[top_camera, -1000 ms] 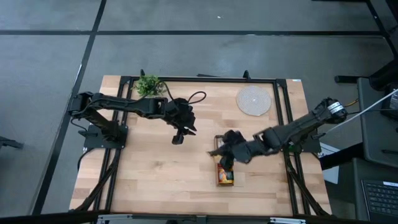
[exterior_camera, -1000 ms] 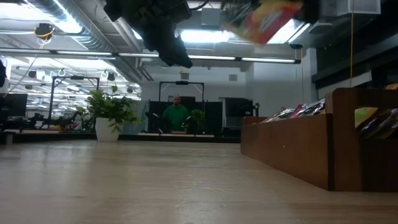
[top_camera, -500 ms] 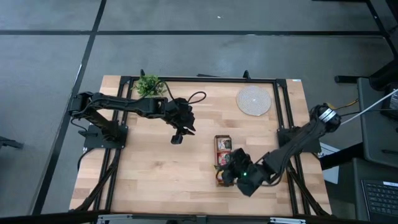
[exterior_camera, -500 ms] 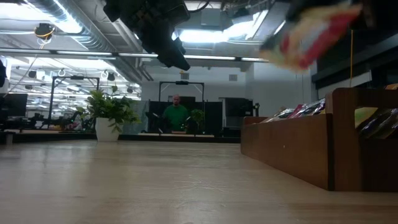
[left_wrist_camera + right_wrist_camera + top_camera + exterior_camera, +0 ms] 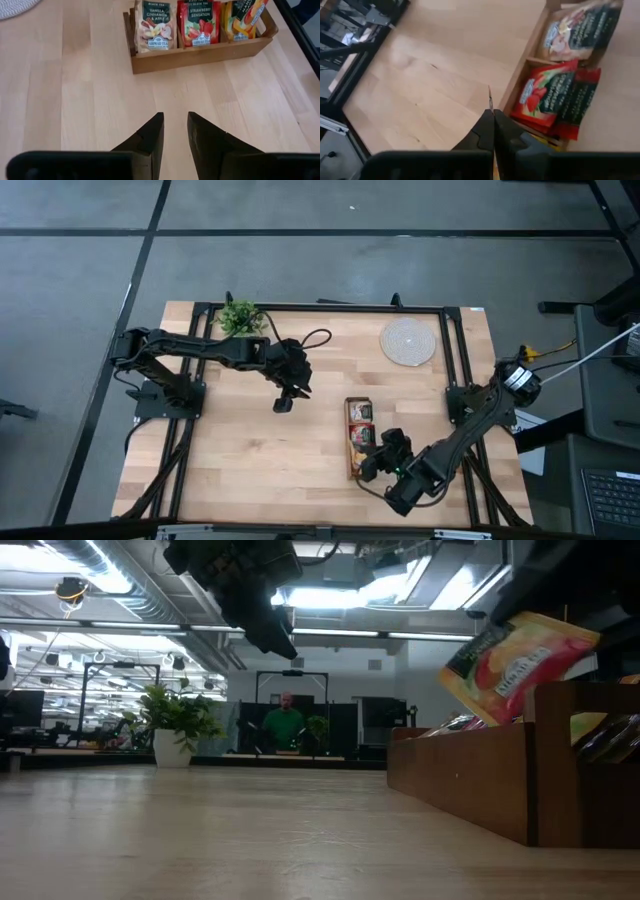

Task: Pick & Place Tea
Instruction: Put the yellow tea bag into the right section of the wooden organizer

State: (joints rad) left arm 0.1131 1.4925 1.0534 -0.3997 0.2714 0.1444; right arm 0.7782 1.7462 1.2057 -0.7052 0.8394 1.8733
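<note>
— Where do we find the right gripper (image 5: 385, 448)?

— We see it over the near end of the wooden tray (image 5: 349, 442), its fingers (image 5: 487, 131) pressed together on the thin edge of a tea sachet (image 5: 518, 664). In the right wrist view that edge shows only as a sliver rising between the fingertips.

— And the sachet itself?

— In the low view we see it tilted, yellow-orange with a dark green band, held in the air just above the tray's top edge; we cannot tell whether it touches the tray.

— What lies past those fingers?

— Ahead of them we see the red sachets (image 5: 545, 100) in the middle compartment and the pale sachets (image 5: 580, 30) in the compartment beyond. The yellow-orange sachets (image 5: 245, 17) fill the end compartment closest under the fingers.

— Now the left gripper (image 5: 286, 397)?

— We see it hanging above bare table (image 5: 250, 450), well apart from the tray. Its fingers (image 5: 150, 140) stand slightly apart, with nothing between them. Straight ahead of the tips the tray lies crosswise, all three compartments in view.

— Anything else we can name?

— A round woven mat (image 5: 408, 341) and a small green plant (image 5: 239, 316) at the table's far side, and a person (image 5: 284, 723) in green in the room beyond.
</note>
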